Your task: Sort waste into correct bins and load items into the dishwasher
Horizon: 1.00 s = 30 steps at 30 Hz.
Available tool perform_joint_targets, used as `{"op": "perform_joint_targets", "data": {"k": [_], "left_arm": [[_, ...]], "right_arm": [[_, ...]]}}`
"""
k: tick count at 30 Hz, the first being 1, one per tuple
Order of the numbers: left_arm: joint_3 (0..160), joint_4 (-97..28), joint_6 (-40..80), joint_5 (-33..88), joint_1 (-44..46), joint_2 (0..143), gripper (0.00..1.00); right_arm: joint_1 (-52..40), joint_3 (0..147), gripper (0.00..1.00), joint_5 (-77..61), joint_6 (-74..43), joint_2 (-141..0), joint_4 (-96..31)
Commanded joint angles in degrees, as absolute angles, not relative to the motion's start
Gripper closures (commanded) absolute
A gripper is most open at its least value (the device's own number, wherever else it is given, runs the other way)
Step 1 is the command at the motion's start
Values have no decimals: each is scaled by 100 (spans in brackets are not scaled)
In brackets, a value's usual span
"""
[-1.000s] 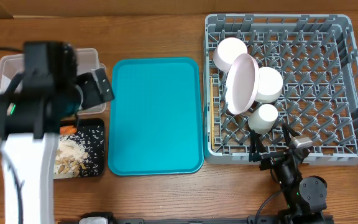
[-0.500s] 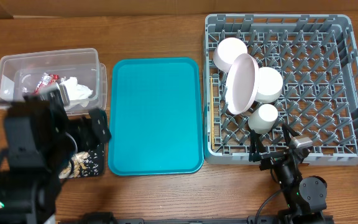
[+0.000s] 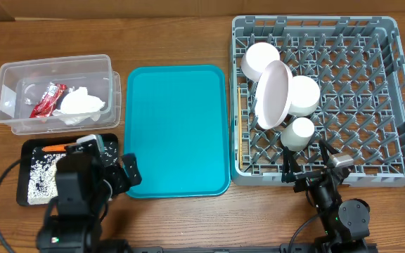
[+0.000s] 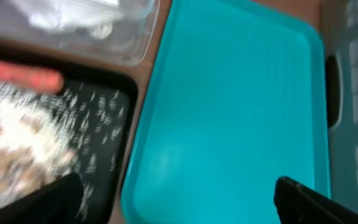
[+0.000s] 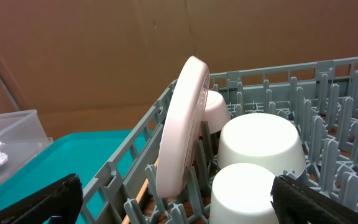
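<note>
Overhead, the red wrapper (image 3: pixel 46 100) lies in the clear tub (image 3: pixel 48 65) with its long axis on a diagonal, near-left to far-right. The crumpled white wad (image 3: pixel 81 104) sits just beside it. The carrot (image 3: pixel 56 147) — small and orange — lies left-to-right along the far edge of the black tray (image 3: pixel 22 169), with pale rice crumbs (image 3: pixel 39 179) scattered nearer. In the dish rack (image 3: pixel 371 84) the pink plate (image 3: pixel 273 94) stands on edge, its long axis far-to-near, between a far bowl (image 3: pixel 259 60), a second bowl (image 3: pixel 305 95) and the cup (image 3: pixel 300 131), all white. The chopsticks (image 3: pixel 241 133) lie along the rack's left wall, pointing far-to-near.

In its wrist view the left gripper (image 4: pixel 178 183) is spread wide with nothing between its fingers, above the teal tray (image 4: pixel 229 112) and the black tray's corner. The right gripper (image 5: pixel 178 180) is likewise wide apart and empty, facing the rack from its near side.

Since half a second ago the left arm has drawn back toward the table's near edge, uncovering most of the black tray — the tub's contents, the rack's load and the right arm are unchanged.
</note>
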State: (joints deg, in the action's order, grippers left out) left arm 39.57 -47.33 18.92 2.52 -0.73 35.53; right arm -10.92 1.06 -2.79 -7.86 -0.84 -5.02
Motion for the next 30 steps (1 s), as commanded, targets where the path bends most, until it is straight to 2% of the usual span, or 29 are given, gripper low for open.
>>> {"op": "perform_joint_targets", "data": {"k": [1, 6, 10, 25, 30], "left_arm": [[3275, -3903, 1824, 456, -40, 3264, 0], [2231, -2093, 1844, 735, -40, 2928, 0], [1643, -1332, 1844, 847, -40, 2663, 0], [161, -126, 1846, 864, -40, 1876, 0], [27, -360, 1813, 834, -43, 1437, 0]], "right_arm": [[-1074, 47, 0, -311, -770, -16, -460], [-1074, 47, 0, -311, -770, -16, -460], [-1074, 47, 0, -311, -770, -16, -460], [-1074, 47, 0, -311, -770, -16, -460], [-1074, 47, 0, -311, -770, -16, -460]]}}
